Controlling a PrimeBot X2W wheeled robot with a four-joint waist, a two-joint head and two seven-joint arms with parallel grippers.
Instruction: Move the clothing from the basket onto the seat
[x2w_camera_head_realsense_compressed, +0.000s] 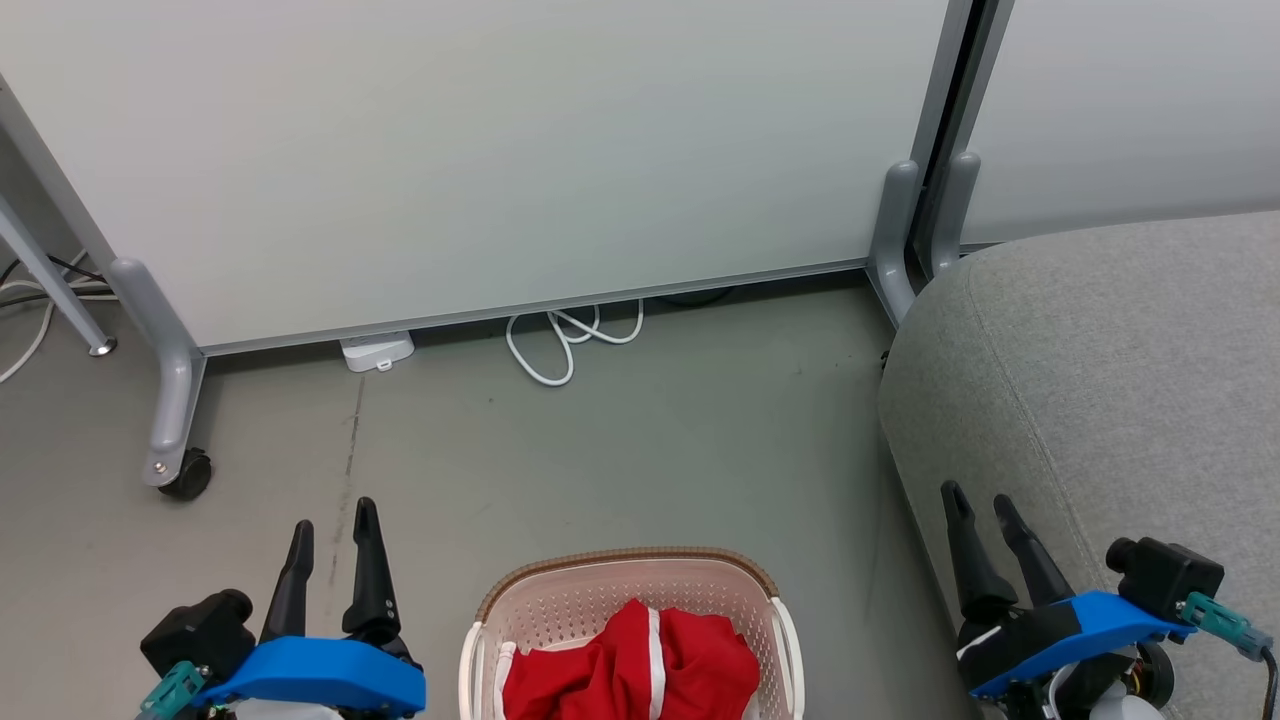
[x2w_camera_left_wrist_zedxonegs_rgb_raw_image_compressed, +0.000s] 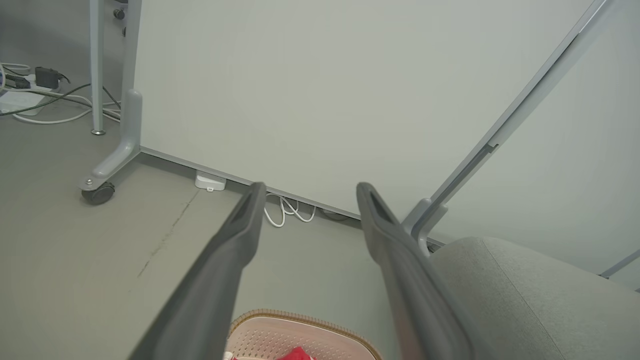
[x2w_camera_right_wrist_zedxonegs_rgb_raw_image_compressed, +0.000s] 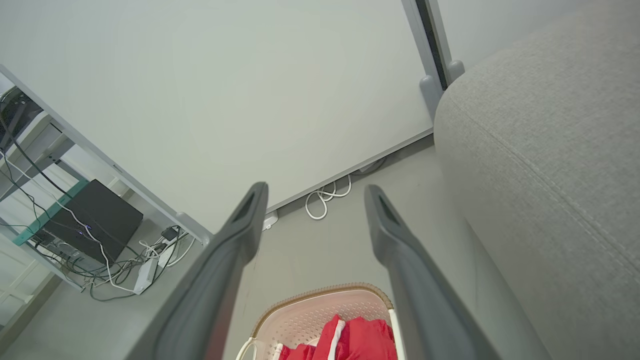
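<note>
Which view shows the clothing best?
Head view: the clothing lies heaped in the basket, white stripe plain. Right wrist view crops its lower part at the bottom edge; left wrist view catches just a red sliver.

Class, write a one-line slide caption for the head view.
Open left gripper and right gripper flank the basket of red clothing on the floor, grey seat at the robot's right.

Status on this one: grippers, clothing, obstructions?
Left gripper open, empty. Right gripper open, empty. Red clothing in basket, seat to its right. No obstacle between them.
</note>
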